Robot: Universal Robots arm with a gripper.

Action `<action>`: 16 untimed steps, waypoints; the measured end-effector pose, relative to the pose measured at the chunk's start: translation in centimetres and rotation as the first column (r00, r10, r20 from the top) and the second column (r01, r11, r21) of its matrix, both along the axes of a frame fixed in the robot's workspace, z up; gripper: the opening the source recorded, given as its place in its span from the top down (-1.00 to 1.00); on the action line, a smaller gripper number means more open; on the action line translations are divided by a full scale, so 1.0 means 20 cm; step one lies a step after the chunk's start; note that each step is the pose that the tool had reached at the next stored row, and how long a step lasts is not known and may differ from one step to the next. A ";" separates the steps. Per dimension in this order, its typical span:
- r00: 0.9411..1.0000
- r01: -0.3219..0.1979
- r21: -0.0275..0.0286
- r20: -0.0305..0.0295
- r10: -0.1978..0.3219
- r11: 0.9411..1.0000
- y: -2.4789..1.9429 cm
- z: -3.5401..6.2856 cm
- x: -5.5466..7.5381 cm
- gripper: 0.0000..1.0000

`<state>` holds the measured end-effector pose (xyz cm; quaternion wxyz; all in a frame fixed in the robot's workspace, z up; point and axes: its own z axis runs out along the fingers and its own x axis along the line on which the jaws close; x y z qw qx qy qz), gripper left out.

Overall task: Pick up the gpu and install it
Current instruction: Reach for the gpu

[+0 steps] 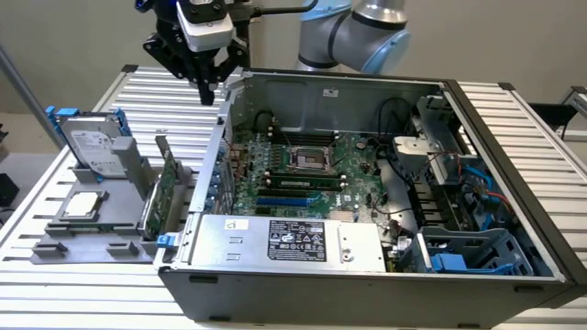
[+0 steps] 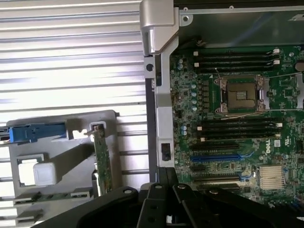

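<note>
At the exterior view's left, a grey plastic holder (image 1: pixel 92 244) on the slatted metal desk (image 1: pixel 119 103) carries the gpu (image 1: pixel 167 187), a thin green circuit card standing on edge. Above it, further back, hangs the black hand (image 1: pixel 207 86), shut and empty. To the right lies the open grey computer case (image 1: pixel 367 292). Descending shut, the hand could knock the card over.

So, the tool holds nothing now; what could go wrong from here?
1. The tool is shut; lowered like this, it could strike the top edge of the gpu instead of straddling it.
2. The gpu stands on edge close to the case wall, so a finger may catch that wall.
3. The hard drive stands nearby in the gray holder; a drifting approach might bump it.
</note>
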<state>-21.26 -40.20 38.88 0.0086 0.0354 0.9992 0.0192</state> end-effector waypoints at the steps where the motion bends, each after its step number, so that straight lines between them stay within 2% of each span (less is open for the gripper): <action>1: 1.000 0.000 -0.002 0.000 0.000 1.000 0.000 -0.002 -0.02 0.79; 11: 1.000 0.000 -0.019 0.000 0.000 1.000 0.000 -0.018 -0.25 0.79; 16: 1.000 0.000 -0.026 0.000 0.000 1.000 0.000 -0.023 -0.36 0.79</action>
